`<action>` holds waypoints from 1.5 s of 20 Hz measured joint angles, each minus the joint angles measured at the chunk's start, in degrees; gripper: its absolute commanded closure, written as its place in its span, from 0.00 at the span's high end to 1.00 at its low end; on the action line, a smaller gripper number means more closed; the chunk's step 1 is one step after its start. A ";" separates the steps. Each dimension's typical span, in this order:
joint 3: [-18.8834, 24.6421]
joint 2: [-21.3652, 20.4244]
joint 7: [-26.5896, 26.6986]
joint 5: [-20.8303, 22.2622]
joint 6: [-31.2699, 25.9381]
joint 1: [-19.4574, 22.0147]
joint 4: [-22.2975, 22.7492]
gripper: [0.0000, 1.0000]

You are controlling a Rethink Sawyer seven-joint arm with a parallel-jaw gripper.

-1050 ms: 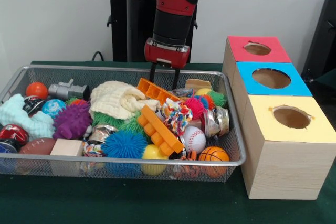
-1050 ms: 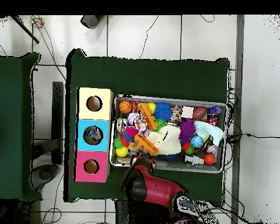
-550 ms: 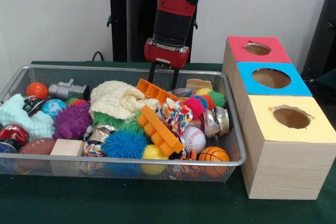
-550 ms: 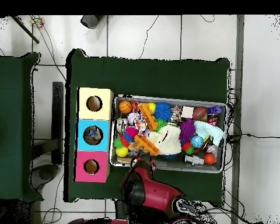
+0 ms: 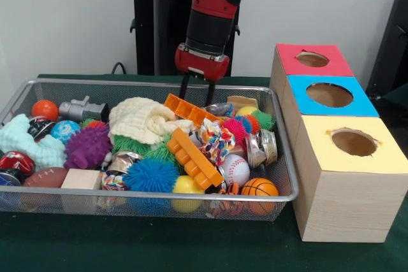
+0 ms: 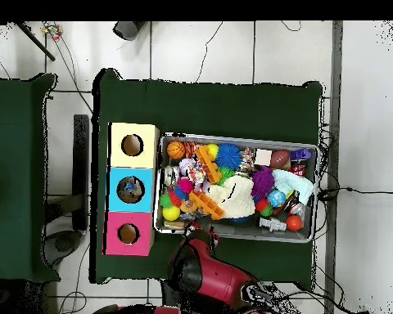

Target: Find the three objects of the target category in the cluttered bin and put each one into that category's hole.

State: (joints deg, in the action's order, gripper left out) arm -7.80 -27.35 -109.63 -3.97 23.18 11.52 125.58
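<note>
We note a dark green cloth [image 5: 159,246] covering the table, a black stand [image 6: 81,172] beside it, and cables [image 6: 232,41] on the tiled floor [image 6: 363,106].

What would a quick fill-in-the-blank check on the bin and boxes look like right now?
1. The gripper hangs open above the bin's ____ edge.
2. The middle box has a ____ top.
3. In the front view, the basketball lies in the bin corner nearest the ____ box.
4. The baseball sits just behind the ____.

Missing words: far; blue; yellow; basketball
</note>
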 measured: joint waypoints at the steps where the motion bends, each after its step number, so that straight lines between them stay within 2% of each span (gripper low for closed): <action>1: 0.02 -0.04 -0.50 -0.35 0.12 0.03 0.14 1.00; 6: 0.21 -0.11 -5.80 -3.08 2.13 2.11 1.13 1.00; 9: 0.39 -0.09 -9.42 -4.12 3.51 5.03 1.57 1.00; 17: 0.69 -0.62 -15.32 -4.14 7.37 11.46 2.85 1.00; 20: 0.50 -2.78 -16.05 -4.16 7.33 12.70 4.43 1.00; 23: -0.10 -4.87 -16.05 -4.58 6.57 11.79 6.05 1.00; 30: -2.08 -10.31 -16.05 -10.34 -0.58 3.41 10.19 1.00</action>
State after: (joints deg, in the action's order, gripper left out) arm -9.88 -37.67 -125.68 -14.31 22.60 14.93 135.77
